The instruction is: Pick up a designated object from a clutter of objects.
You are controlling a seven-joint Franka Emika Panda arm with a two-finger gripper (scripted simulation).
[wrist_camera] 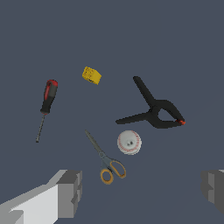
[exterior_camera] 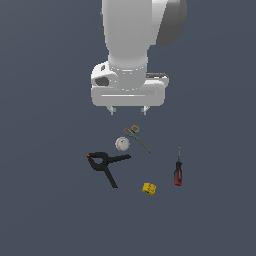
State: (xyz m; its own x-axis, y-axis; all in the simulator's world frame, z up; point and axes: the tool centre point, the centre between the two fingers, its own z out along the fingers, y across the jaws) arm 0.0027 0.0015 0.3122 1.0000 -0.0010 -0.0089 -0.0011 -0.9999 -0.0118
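On plain slate-grey ground [exterior_camera: 50,210], the pincer [exterior_camera: 129,110] hangs spread above the scissors and ball

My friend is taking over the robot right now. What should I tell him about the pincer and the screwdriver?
Pincer: open, holding nothing, hovering above the clutter.
Screwdriver: lies flat on the floor at the exterior view's right, apart from the other things, untouched.
Nearby: scissors and ball sit closest under the pincer; clamp lies at the exterior view's left; yellow block lies between clamp and screwdriver.
Done: nothing picked up yet.
Left: move over the screwdriver, go down, close on its handle, lift.
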